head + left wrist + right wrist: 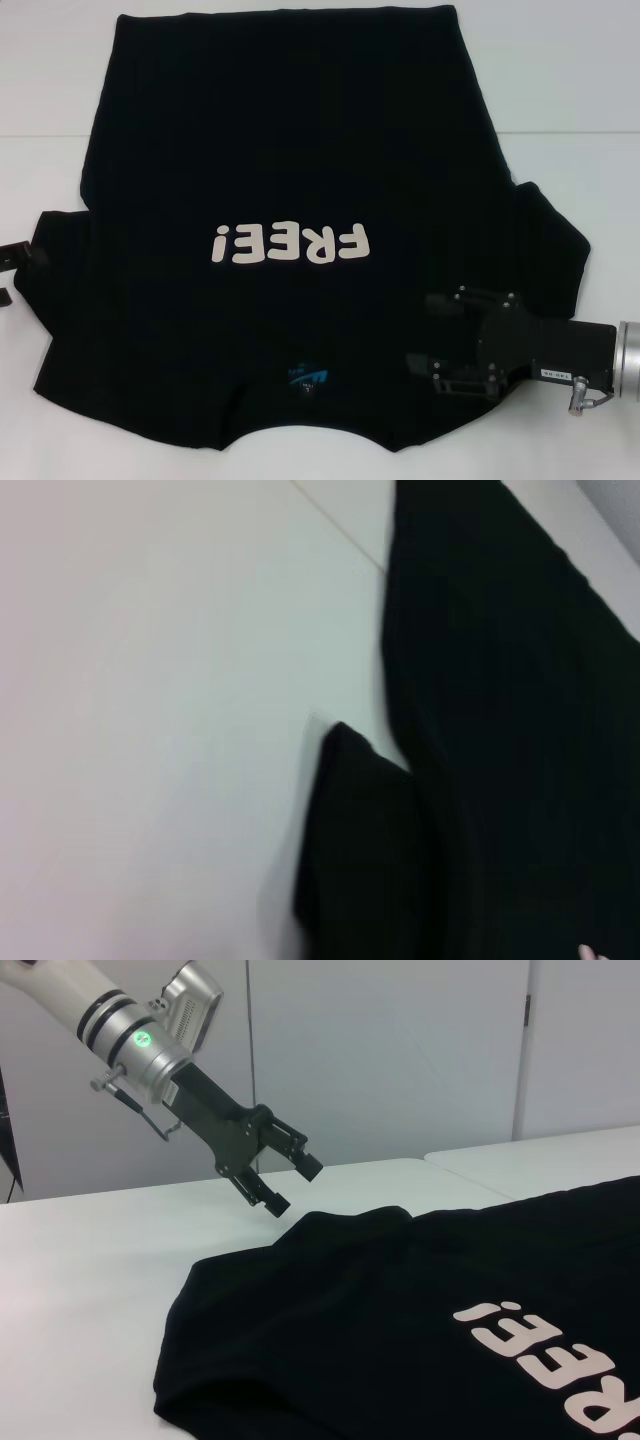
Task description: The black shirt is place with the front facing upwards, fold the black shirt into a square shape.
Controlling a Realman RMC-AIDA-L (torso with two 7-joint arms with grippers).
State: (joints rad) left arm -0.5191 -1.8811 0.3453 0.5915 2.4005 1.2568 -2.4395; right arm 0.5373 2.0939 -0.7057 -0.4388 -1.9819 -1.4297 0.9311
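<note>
The black shirt (300,170) lies spread flat on the white table, front up. Its white "FREE!" lettering (290,243) is at the middle and its blue neck label (305,375) is at the near edge. My right gripper (422,332) is open and empty, over the shirt's near right shoulder beside the right sleeve. My left gripper (15,275) is at the far left edge by the left sleeve. The right wrist view shows the left gripper (294,1185) open and empty, just above that sleeve (340,1225). The left wrist view shows the sleeve (365,850) and the shirt's side.
The white table (60,80) surrounds the shirt, with bare surface at the left, right and far side. A second white table (520,1155) adjoins it, and a seam (340,530) runs between them. A wall stands behind.
</note>
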